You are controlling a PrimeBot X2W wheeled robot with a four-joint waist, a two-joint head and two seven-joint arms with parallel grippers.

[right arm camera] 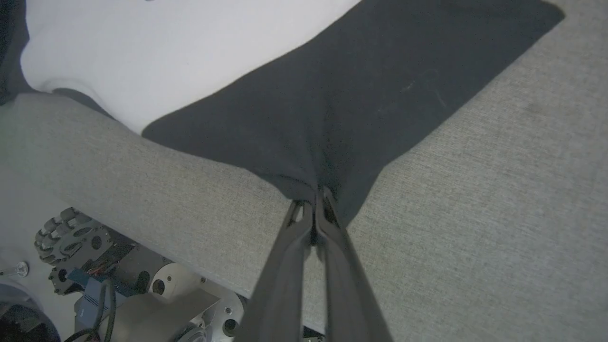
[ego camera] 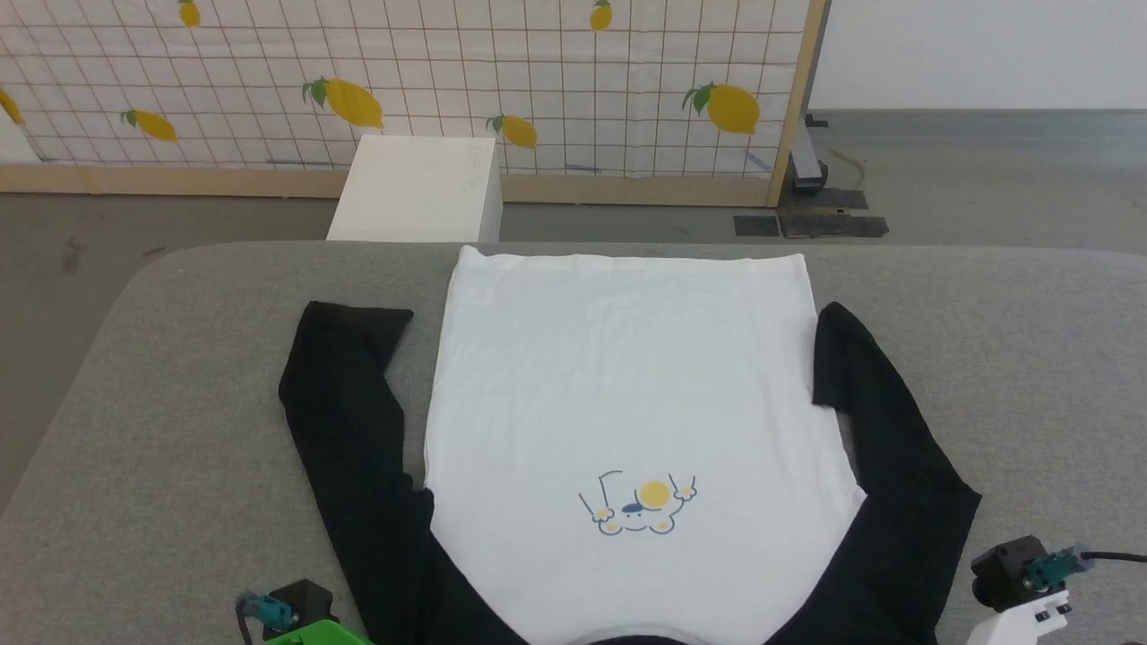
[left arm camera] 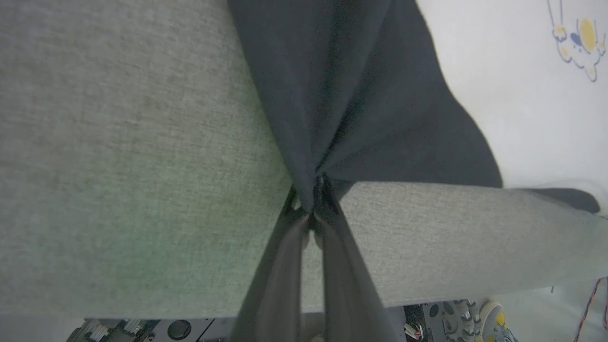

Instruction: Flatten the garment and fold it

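Observation:
The garment (ego camera: 627,376) lies spread face up on the grey table (ego camera: 179,403), its white body flat, hem at the far side and chest print (ego camera: 638,506) near me. Both black sleeves extend away from me along the sides of the white body. In the left wrist view my left gripper (left arm camera: 311,199) is shut on the near edge of the left black sleeve (left arm camera: 351,95), and the cloth puckers at its tips. At the other shoulder, my right gripper (right arm camera: 317,199) is shut on the near edge of the right black sleeve (right arm camera: 332,109), close to the table's front edge.
A white box (ego camera: 417,188) stands on the floor beyond the table, in front of a lemon-print screen (ego camera: 403,81). Bare grey tabletop flanks both sleeves. Below the table's front edge my wheeled base (right arm camera: 61,237) shows.

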